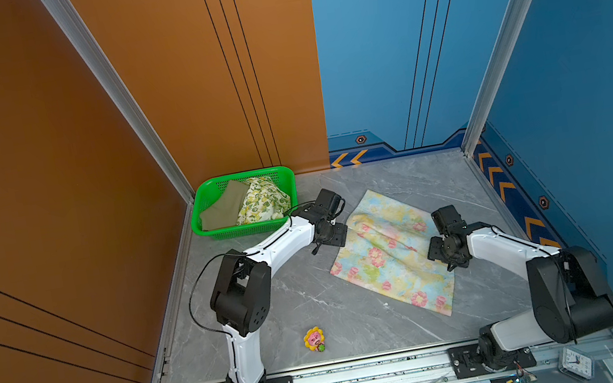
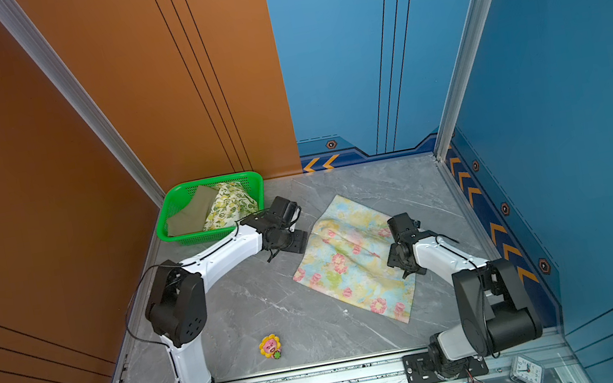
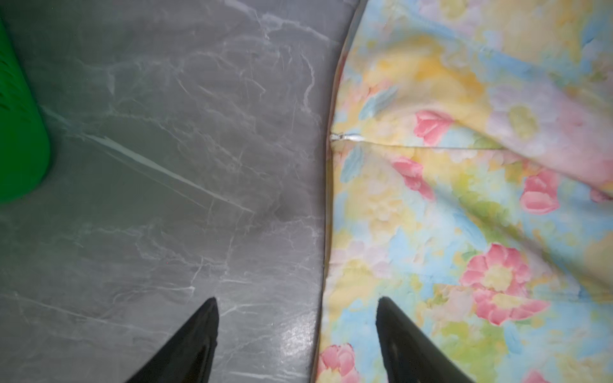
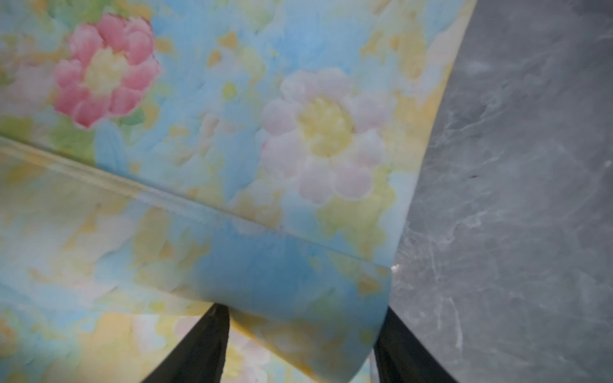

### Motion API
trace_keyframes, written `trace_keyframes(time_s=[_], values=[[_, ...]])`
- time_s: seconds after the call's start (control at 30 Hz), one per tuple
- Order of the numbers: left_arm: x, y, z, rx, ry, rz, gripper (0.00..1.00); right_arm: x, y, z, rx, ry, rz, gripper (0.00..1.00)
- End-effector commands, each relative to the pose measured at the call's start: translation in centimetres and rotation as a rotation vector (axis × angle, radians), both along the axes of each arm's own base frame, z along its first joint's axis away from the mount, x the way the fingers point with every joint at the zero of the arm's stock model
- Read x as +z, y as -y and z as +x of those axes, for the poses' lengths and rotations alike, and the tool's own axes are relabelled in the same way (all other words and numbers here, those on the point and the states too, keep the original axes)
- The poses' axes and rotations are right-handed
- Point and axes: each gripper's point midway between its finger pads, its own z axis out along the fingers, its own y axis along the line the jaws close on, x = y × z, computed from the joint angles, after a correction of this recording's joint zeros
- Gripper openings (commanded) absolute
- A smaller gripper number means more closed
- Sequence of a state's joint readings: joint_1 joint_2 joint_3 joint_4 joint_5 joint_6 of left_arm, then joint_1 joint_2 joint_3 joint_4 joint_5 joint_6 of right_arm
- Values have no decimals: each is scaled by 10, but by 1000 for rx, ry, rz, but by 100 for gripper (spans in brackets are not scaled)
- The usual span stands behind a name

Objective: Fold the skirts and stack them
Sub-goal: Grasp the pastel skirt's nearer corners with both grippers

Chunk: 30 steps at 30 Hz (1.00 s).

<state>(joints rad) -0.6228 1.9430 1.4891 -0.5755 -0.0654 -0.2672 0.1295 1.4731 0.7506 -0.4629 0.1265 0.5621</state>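
Two pincers flank the floral skirt (image 1: 389,254), spread out between them. The left gripper (image 3: 297,300), jaws wide and empty, straddles the skirt's edge, one finger over cloth, one over bare table (image 1: 291,287). The right gripper (image 4: 302,310) has a curled hem between its fingers; whether it grips I cannot tell.

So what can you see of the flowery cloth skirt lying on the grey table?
The thin pastel blue-and-yellow skirt with pink flowers lies spread almost flat, slightly wrinkled, on the grey marble-look table, turned at a slant. A stitched seam crosses it. The open left gripper straddles one edge; the opposite edge curls up inside the open right gripper.
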Motion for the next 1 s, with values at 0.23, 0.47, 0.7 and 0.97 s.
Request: trace_keyframes(time_s=[0.23, 0.47, 0.7, 0.97], values=[[8, -18, -24, 36, -29, -27, 76, 59, 16, 108, -6, 207, 8, 17], [-4, -21, -39, 38, -85, -38, 76, 84, 46, 115, -81, 248, -38, 74], [-21, -20, -65, 23, -157, -43, 75, 69, 25, 28, -84, 188, 17, 77], [-38, -10, -88, -1, -205, -53, 74, 32, -2, -69, -107, 96, 58, 77]])
